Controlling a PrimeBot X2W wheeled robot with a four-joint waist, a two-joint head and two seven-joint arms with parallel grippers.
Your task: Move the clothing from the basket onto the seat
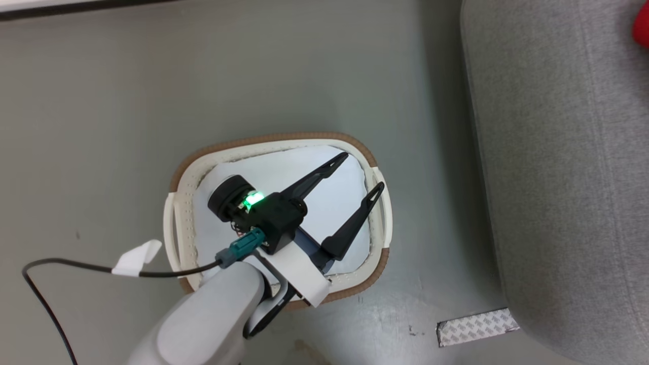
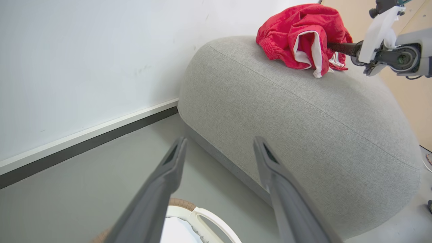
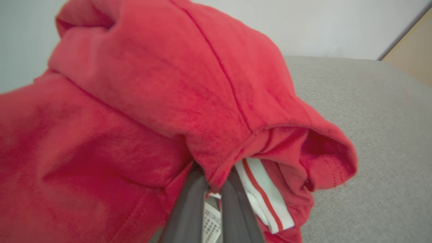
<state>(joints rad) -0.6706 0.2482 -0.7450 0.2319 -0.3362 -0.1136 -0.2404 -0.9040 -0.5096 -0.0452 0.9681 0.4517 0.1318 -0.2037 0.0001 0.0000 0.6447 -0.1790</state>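
Clothing (image 3: 141, 101): red bunch with no clear long axis, draped over tips of right tool (image 3: 211, 192), which is clamped on a fold beside the white label (image 3: 212, 221). Underside lying on seat (image 2: 303, 128), just below that tool. Left tool (image 1: 362, 171): fingers apart, empty, above basket (image 1: 284, 139), well apart from bunch. Left wrist view: bunch against seat top. Right wrist view: the pinch itself. Judged next: release.

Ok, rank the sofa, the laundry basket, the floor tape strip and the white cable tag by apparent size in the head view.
1. sofa, largest even though cropped.
2. laundry basket.
3. floor tape strip.
4. white cable tag, slightly smaller; possibly nearer the camera, so unsure.
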